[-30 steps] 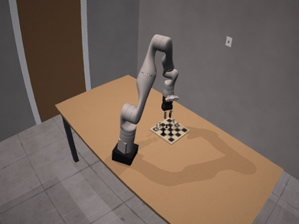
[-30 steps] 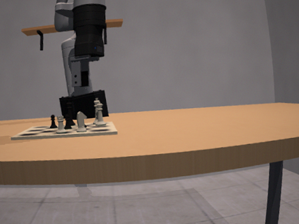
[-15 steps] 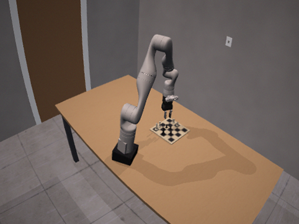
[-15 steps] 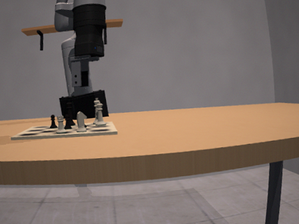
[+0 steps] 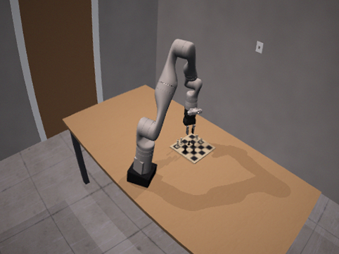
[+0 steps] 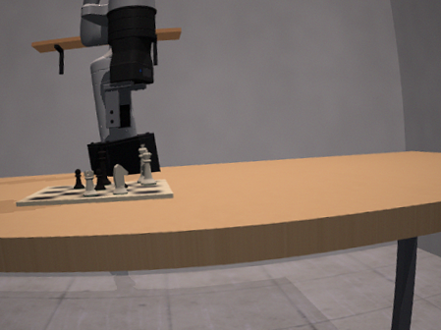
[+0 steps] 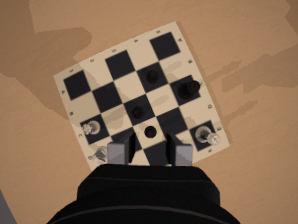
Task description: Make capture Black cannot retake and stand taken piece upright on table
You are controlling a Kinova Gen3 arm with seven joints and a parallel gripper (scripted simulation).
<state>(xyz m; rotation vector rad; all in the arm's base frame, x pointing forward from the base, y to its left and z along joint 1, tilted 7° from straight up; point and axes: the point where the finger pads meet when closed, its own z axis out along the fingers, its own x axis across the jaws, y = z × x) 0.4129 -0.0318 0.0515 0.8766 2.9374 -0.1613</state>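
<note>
My gripper [image 5: 190,133] [image 6: 121,126] [image 7: 150,143] is part open and empty, pointing down high above the chessboard [image 5: 195,161] [image 6: 95,201] [image 7: 62,77]. In the wrist view a black piece [image 7: 150,132] on a light square shows just ahead of the gap between the fingers. Two more small black pieces, one [image 7: 137,112] near and one [image 7: 152,76] farther, stand on dark squares. A taller black piece [image 7: 190,89] stands near one edge. A white rook [image 6: 89,184] [image 7: 91,128] and a white knight [image 6: 119,180] [image 7: 99,154] stand side by side. Two tall white pieces, one [image 6: 148,171] nearer, overlap.
The arm's black base [image 5: 141,175] [image 6: 130,155] stands on the wooden table [image 5: 232,213] [image 6: 291,190] beyond the board in the exterior view. The gripper body hides the board's lower part in the wrist view. The edge letters and digits are too small to read surely.
</note>
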